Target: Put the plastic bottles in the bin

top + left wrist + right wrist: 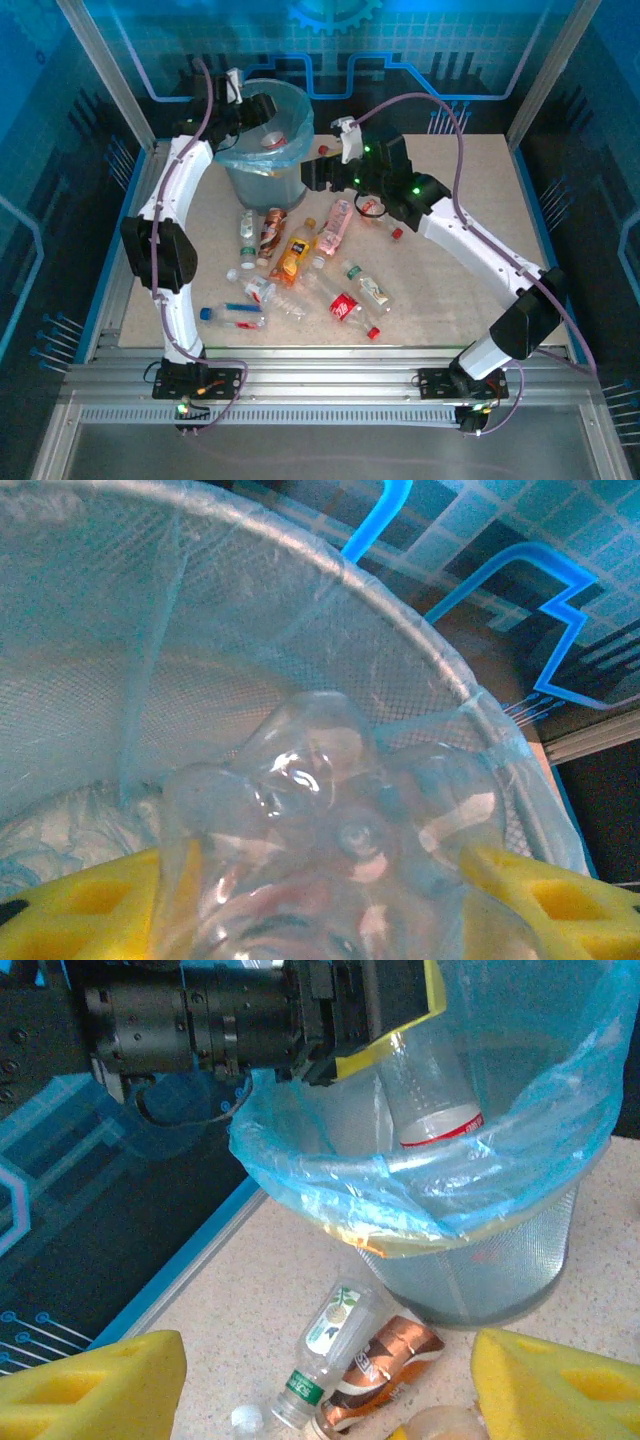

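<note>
Counter [470, 200]: pale and speckled, both arms reaching over it from the near edge.

Bin [255, 180]: grey mesh, lined with a light-blue bag, upright at the far left-centre of the counter.

Left arm [170, 200]: bends up the left side and ends above the bin's mouth. The left jaws are closed on a clear bottle [428, 1080], with yellow pads [80, 910] against either side. The bottle hangs tilted, its neck pointing down into the bag, within the rim.

Right arm [470, 240]: stretches from the near right towards the bin. The right jaws stand wide apart just right of the bin, above the counter, gripping nothing.

Loose bottles [300, 265]: lying scattered mid-counter, near of the bin. Among them are a brown-label bottle [385, 1355] and a green-capped bottle [325, 1350] side by side closest to the bin, an orange-label bottle [293, 255], a red-label bottle [345, 305] and a blue-capped bottle [235, 317] nearest the left arm.
</note>
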You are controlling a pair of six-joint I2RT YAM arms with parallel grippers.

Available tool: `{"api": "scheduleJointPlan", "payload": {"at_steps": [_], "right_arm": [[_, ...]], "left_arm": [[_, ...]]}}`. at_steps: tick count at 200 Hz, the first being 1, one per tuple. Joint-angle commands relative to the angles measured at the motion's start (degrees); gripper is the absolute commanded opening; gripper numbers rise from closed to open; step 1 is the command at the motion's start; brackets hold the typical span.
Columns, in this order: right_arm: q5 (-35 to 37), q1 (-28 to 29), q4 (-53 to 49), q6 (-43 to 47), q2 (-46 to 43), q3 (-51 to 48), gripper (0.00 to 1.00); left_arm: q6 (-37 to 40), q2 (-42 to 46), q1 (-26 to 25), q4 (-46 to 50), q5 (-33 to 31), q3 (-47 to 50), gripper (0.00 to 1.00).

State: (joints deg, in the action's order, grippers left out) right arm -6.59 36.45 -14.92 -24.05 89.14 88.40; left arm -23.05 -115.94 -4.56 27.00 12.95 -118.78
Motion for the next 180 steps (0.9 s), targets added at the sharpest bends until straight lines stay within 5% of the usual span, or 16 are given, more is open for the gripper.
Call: {"api": "scheduleJointPlan", "payload": {"at_steps": [1,127,180], "right_arm": [[0.25,0.93,-0.85,-0.83,-1.84,-0.84,0.76],[3.33,1.43,-1.89,0.36,-7.37,-3.95,0.77],[7.79,0.7,-8.33,8.16,-11.78,-4.79,0.78]], "left_arm": [[-0.61,0.18,-0.26,0.94,1.11,-0.67,0.68],[-0.92,4.43,-0.28,1.45,0.17,-1.19,0.75],[2.18,13.45,-0.78,3.71,-1.21,-0.27,0.74]]}}
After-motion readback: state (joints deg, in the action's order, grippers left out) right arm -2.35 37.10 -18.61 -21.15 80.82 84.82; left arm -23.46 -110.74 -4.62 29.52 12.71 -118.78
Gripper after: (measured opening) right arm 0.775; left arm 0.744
